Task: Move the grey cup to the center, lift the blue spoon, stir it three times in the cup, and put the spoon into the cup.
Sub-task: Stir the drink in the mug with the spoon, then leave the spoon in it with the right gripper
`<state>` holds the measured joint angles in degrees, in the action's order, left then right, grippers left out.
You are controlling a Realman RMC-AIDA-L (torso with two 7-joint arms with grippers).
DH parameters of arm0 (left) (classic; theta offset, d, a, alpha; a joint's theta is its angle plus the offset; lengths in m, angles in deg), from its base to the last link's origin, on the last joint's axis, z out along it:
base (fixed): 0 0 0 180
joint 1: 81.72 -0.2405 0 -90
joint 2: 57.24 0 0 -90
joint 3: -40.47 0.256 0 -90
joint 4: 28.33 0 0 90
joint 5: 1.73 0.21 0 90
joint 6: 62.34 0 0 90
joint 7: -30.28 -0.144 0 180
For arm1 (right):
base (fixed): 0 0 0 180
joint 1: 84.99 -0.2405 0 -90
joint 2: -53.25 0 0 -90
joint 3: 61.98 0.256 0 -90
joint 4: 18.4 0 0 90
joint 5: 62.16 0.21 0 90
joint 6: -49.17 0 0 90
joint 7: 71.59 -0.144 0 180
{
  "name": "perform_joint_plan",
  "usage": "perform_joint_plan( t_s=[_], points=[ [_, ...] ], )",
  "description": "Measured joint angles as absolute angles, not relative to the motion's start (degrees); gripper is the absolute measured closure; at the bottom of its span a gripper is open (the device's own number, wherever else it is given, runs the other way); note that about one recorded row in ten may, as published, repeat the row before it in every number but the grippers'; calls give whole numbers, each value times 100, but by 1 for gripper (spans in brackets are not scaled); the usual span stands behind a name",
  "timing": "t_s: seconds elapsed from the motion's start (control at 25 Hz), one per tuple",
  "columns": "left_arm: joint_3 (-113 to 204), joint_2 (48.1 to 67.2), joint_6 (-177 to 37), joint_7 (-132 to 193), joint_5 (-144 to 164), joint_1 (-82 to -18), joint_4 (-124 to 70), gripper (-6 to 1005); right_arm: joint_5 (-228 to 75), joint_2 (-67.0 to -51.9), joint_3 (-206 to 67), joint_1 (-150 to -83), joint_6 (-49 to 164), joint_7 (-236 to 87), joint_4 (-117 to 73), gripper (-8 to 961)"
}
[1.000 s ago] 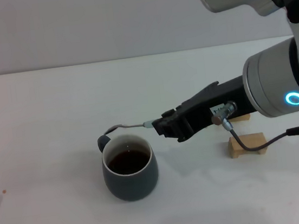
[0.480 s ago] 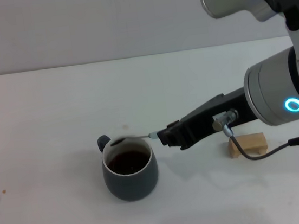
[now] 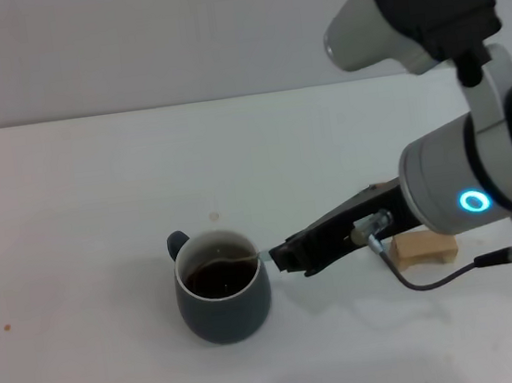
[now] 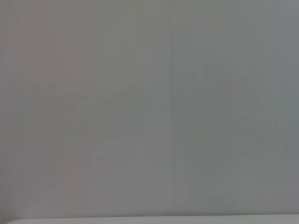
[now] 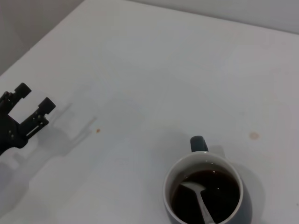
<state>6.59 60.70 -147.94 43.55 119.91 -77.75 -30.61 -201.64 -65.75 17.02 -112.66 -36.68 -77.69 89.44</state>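
Right gripper (image 3: 278, 256): closed tight on the blue spoon (image 5: 201, 201), right beside the rim.
Grey cup (image 3: 223, 297): mid-table; spoon bowl sits in dark drink.
Left gripper (image 5: 21, 116): wide open, empty, far off.
Tip: stir slowly, keep off the walls.

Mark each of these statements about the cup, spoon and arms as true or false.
1. The spoon has its bowl dipped in the dark liquid inside the cup. True.
2. The cup lies tipped on its side. False: it stands upright.
3. The right gripper holds the spoon beside the cup's rim. True.
4. The left gripper is clamped on the cup's handle. False: it is far from the cup, fingers open, holding nothing.
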Motion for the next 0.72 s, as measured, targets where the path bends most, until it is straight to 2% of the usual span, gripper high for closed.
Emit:
perform_joint_plan(
  t_s=[0.72],
  points=[
    [657,6070,-14768,4355,11986,-7753,-2985,144,-19991,-6575,1462,-11753,-2913,-7553,7635,789]
  ],
)
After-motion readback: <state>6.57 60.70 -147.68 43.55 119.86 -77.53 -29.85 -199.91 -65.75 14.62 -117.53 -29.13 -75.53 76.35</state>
